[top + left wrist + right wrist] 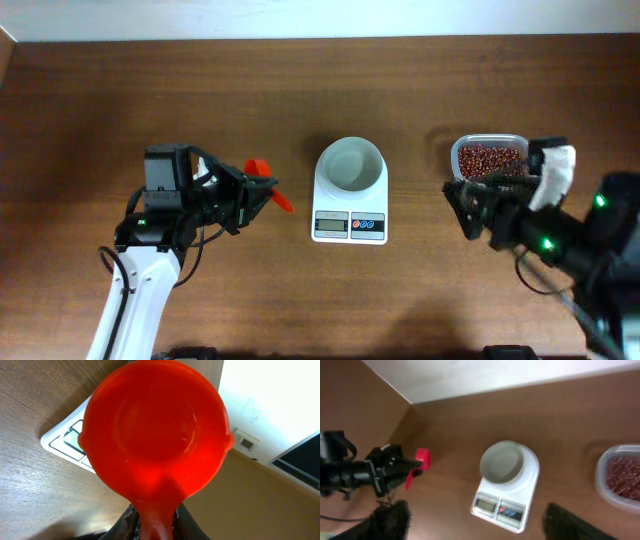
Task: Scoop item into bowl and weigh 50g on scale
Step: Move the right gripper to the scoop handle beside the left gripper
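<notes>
The beans [489, 158] lie in a loose reddish-brown heap inside a clear plastic container [456, 150] at the right side of the bench [320, 90], well apart from the small white bowl [351, 163]. The bowl sits on the platform of the white scale [350, 215] at the middle of the bench, with its pale inside in plain view, and the scale's display and buttons face the front edge. The left arm [150, 250] reaches in from the front left, and the left jaws are clenched on the handle of a red scoop [155, 430], held off the bench to the left of the scale without touching it. The scoop's hollow is turned toward the wrist camera. The right arm [560, 240] comes in from the front right. The right jaws stand released and wide apart with nothing between them, just in front of the container's left end.
</notes>
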Motion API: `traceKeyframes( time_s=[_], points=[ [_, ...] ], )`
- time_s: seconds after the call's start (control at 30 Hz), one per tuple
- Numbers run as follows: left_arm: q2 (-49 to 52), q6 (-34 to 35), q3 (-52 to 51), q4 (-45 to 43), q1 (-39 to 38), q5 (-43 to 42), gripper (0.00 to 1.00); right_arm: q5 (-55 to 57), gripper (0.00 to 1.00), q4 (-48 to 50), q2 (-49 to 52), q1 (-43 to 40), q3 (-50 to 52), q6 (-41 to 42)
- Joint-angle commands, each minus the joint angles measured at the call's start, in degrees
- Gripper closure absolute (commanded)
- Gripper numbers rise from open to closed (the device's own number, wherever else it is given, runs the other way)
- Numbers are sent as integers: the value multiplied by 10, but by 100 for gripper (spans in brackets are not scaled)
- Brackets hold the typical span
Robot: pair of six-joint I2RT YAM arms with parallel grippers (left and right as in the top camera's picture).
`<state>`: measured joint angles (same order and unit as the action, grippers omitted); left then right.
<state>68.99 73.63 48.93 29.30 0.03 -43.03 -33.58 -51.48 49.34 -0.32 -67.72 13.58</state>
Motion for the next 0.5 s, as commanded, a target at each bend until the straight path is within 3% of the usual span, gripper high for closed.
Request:
traceKeyframes(
  time_s=[0.0, 0.2, 0.47],
  points=[
    [-5, -31, 8, -1, -1, -12, 100, -29, 18, -19, 47, 4, -8, 30],
    [-4, 17, 8, -1, -1, 6, 100, -28, 18, -29, 127, 55, -8, 35],
    [-4, 96, 8, -1, -2, 26, 100, 17, 18, 75, 244, 229, -8, 89]
  ],
)
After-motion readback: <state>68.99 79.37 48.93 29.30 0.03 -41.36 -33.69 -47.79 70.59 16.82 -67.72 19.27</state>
